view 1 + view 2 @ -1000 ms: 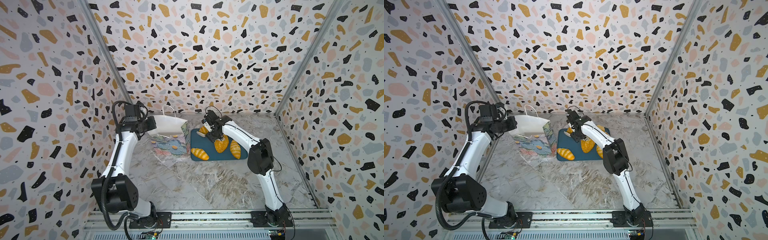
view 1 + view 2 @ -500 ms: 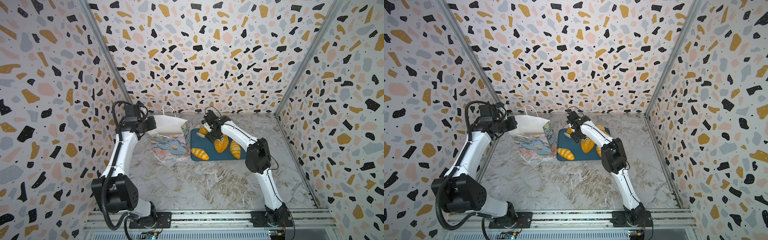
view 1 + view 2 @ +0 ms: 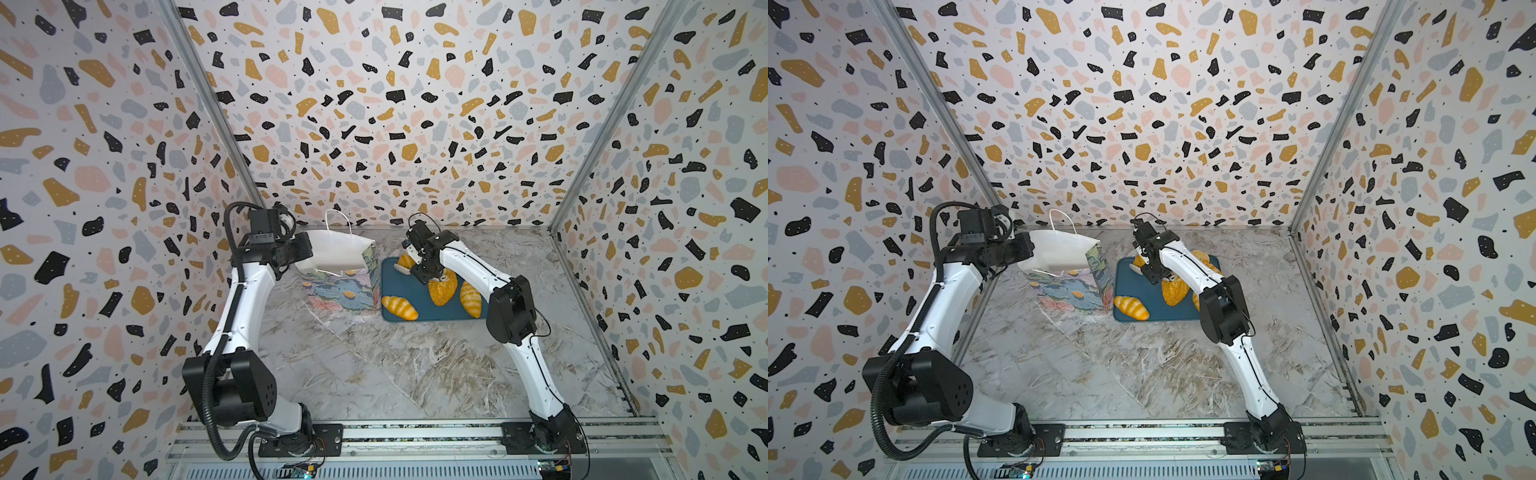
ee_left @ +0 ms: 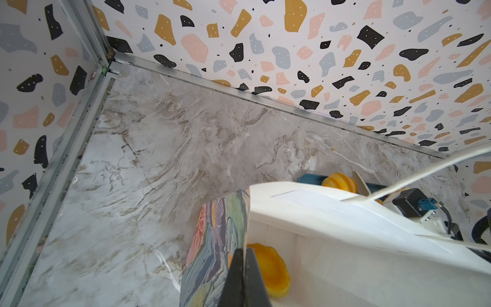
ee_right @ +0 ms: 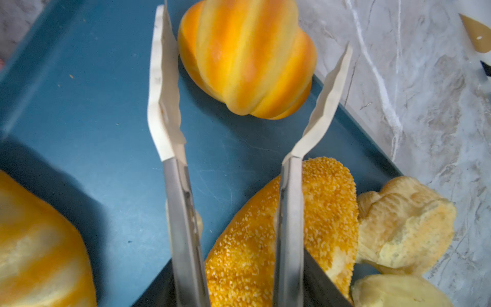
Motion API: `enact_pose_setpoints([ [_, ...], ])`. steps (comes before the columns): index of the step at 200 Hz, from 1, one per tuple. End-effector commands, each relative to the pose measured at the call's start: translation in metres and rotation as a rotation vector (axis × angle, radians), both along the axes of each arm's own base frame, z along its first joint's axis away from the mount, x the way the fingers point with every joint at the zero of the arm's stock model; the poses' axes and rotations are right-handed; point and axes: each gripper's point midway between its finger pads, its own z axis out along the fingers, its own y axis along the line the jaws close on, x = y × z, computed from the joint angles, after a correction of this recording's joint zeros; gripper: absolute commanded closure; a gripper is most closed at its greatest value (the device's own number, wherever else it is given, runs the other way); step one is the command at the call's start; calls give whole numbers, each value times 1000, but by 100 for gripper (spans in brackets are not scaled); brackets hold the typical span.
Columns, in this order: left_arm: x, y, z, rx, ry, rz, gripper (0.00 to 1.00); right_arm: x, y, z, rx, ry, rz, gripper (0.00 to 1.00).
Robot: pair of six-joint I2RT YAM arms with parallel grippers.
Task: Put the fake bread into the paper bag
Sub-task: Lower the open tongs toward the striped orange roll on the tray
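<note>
The paper bag [image 3: 340, 286] stands upright left of the tray, flowered outside and white inside. My left gripper [image 4: 243, 255] is shut on the bag's side rim, also seen in both top views [image 3: 305, 255] [image 3: 1027, 249]. One orange fake bread [image 4: 271, 268] lies inside the bag. My right gripper [image 5: 253, 40] carries metal tongs with white tips that stand apart at either side of a round striped bun [image 5: 247, 58] at the tray's far left corner [image 3: 405, 259]. One tip touches the bun and the other is clear of it. A seeded loaf [image 5: 239, 252] lies under the tongs.
The dark-blue tray [image 3: 432, 316] also holds a striped roll [image 3: 399, 307] near the bag, the seeded loaf [image 3: 441, 289] and another striped roll [image 3: 470, 299]. Two pale bumpy buns [image 5: 406, 223] [image 5: 398, 291] sit at the tray's edge. Patterned walls close in the back and both sides.
The right arm has edged a little toward the tray's far left corner and the tongs have narrowed slightly. The left arm and the bag have not moved.
</note>
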Motion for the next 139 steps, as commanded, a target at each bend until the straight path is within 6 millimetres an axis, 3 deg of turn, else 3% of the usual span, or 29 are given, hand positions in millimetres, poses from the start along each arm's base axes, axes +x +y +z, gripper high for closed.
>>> enact_pose_setpoints([
  [1,-1,-3,8,-13,-33,-8,100,4,1,23,28,-32,-3,46],
  [75,-2,-5,11,-23,-41,-15,100,-3,-1,43,68,-57,-44,54],
  [139,0,-7,8,-36,-37,-24,100,-25,0,53,120,-70,-68,55],
])
